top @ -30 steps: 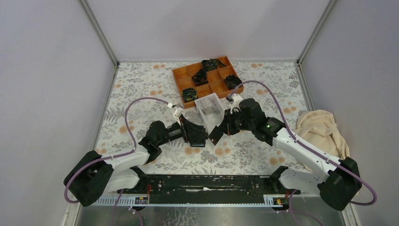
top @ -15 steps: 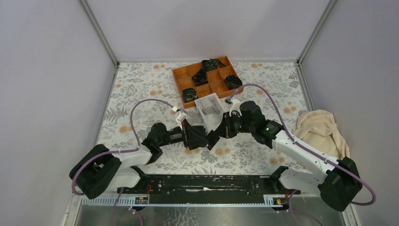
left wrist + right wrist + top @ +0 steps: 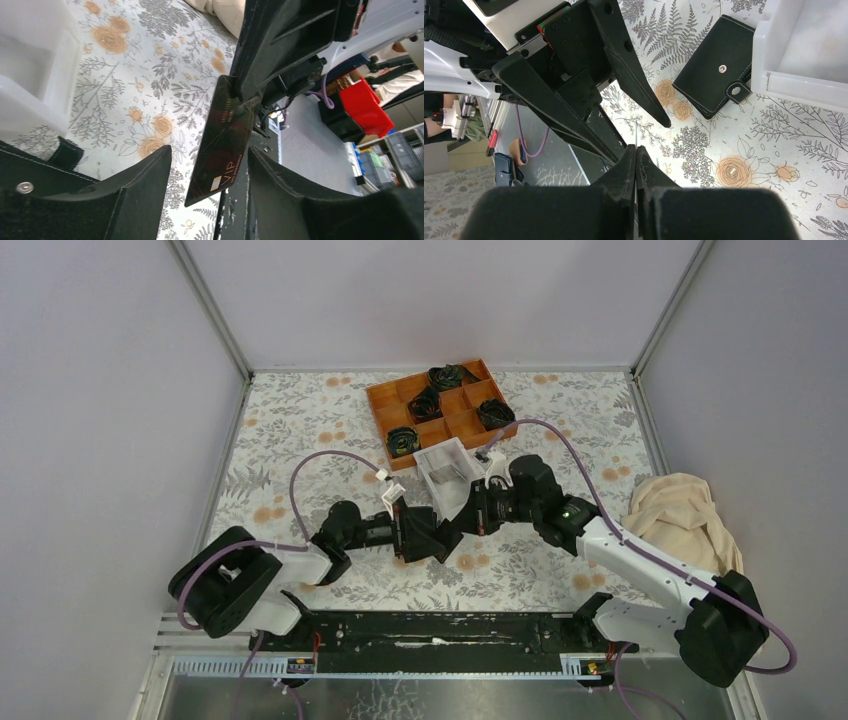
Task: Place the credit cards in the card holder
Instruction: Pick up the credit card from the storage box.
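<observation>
A dark credit card (image 3: 220, 145) with gold "VIP" lettering is seen tilted between the two black fingers (image 3: 135, 192) of the left gripper (image 3: 209, 152), which are spread wide. Neither finger is seen touching it. The card is pinched at its upper end by the right gripper (image 3: 239, 97), reaching in from above with its fingers closed. At the lower left, beside the left finger, the black card holder (image 3: 35, 172) is shown with a silver snap and a small strap tab. A white box (image 3: 35, 70) is set on the floral worktop (image 3: 150, 65) at the upper left, just beyond the holder. A beige cloth (image 3: 225, 10) is cut off by the top edge, and a red bin (image 3: 365, 105) is seen off the worktop at the right.
</observation>
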Motion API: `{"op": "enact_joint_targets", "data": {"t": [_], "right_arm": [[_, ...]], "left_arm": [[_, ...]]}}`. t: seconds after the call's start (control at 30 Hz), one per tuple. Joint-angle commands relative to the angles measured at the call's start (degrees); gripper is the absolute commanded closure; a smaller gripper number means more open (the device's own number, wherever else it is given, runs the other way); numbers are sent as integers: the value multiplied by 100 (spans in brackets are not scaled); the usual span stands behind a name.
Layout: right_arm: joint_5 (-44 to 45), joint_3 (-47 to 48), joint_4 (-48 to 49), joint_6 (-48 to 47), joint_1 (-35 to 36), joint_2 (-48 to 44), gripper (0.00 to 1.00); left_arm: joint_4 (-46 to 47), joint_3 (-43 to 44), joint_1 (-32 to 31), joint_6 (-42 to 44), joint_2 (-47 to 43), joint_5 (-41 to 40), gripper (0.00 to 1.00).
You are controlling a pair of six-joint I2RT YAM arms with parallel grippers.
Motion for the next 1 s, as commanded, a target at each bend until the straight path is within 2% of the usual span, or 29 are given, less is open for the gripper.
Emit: {"op": "enact_joint_targets", "data": {"t": [0.0,0.13,0.2,0.37,0.43,0.47,0.5,0.6,0.67,0.97], "right_arm": [[-269,46,258,-16,33,109,100],[-289,104,200,-94,29,186,100],[-276,135,121,-134,25,197,100],[-190,201,-28,-204,24,141,100],[-141,252,-92,-234,20,132,100],[-120,279,-124,-244,24,123,97],[-77,296,-163,-252,24,108,90],[189,319,-305,-278,24,-18,60],[443,260,-320,-287,24,-183,50],[968,-348,326,120,120,-602,46]], "left_arm": [[1168,67,-17,-294,325,506,37],[1867,78,-8,-708,699,756,44],[2188,57,20,-895,855,852,50],[2846,15,91,-1350,1167,1093,80],[2860,3,89,-1372,1180,1098,90],[2860,-22,95,-1372,1156,1084,93],[2860,-57,93,-1364,1112,1046,95],[2787,-248,114,-1302,870,773,100],[2528,-395,128,-1192,668,391,100],[1917,-983,-290,-1297,-122,-1880,100]]}}
